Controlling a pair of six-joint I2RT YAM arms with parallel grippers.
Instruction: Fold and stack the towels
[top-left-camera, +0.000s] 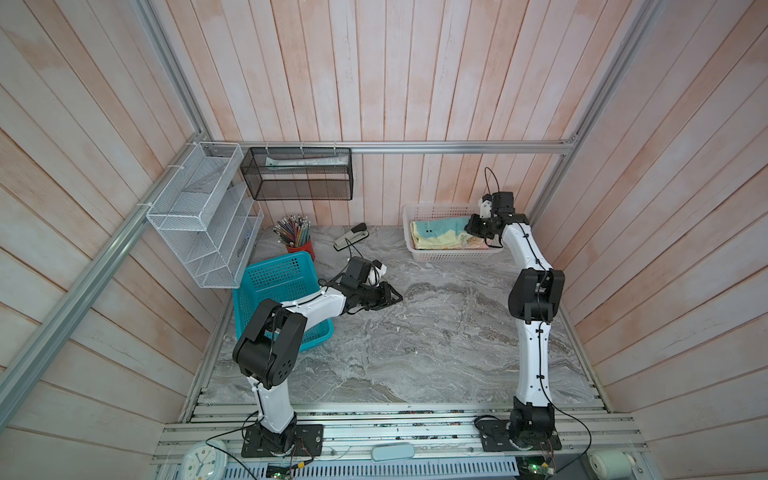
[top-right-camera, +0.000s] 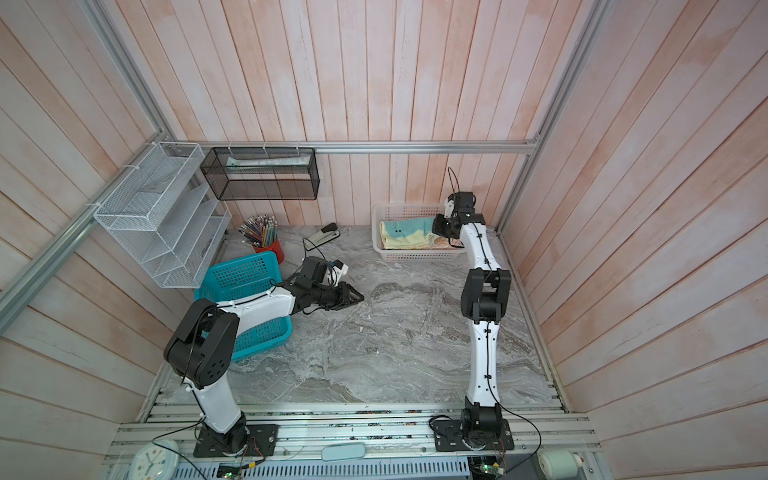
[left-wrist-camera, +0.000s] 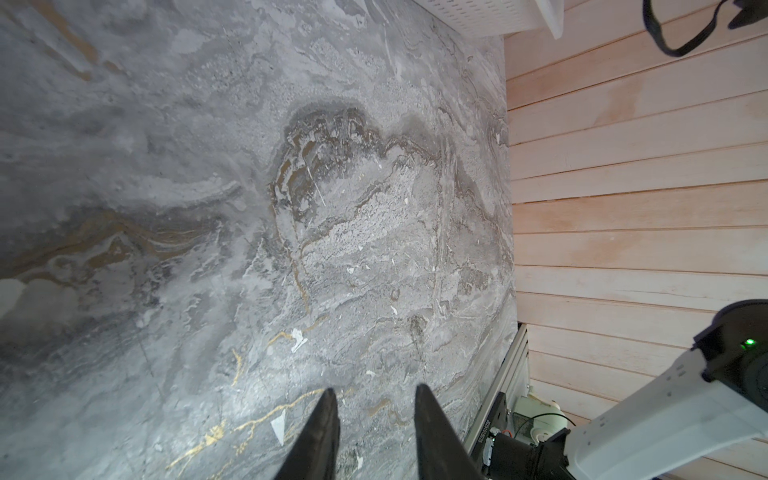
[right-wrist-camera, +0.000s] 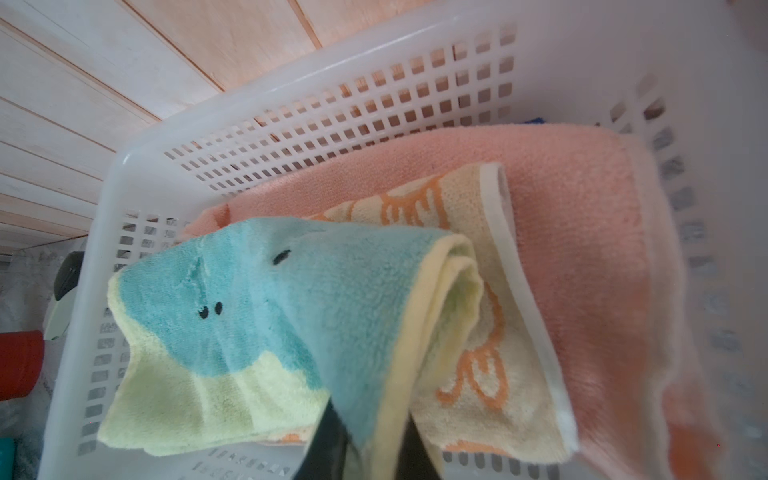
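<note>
Near edge: white clock (top-left-camera: 199, 459) lying on the rail, left of the left arm's base. Both arm bases are bolted to that rail.

Bench (top-left-camera: 436, 340): grey marbled top, bare across the middle.

Left pincer (left-wrist-camera: 375, 388): low over the bench, left of centre, pointing right. Its jaws are partly open, and the wrist view shows only marble in the gap. It holds nothing.

Teal basket (top-left-camera: 270, 274): just behind the left arm at the bench's left edge, tilted, partly hidden by the arm.

Further back, left of centre: red cup (top-left-camera: 299, 249) full of pencils, touching the teal basket's far corner. Stapler (top-left-camera: 351, 237) just to its right.

Far right corner: white basket (top-left-camera: 453, 257) against the wall, holding the towels as a stack.
- Salmon-pink towel (right-wrist-camera: 582, 249) lies low in the stack, spread widest.
- Orange-and-cream towel (right-wrist-camera: 519, 374) lies folded on the pink one.
- Yellow-and-teal towel (right-wrist-camera: 249, 299) lies uppermost, folded.
- Royal blue cloth (right-wrist-camera: 534, 121) shows only as a sliver behind the pink towel, against the basket wall.

Right pincer (right-wrist-camera: 370, 415): reaching into the white basket from its right end. Its dark fingers stand either side of the top towel's yellow hem. I cannot tell whether they pinch it or merely flank it.

Far-left corner: white wire rack (top-left-camera: 199, 216) and black mesh bin (top-left-camera: 297, 174), both hung from the frame.
</note>
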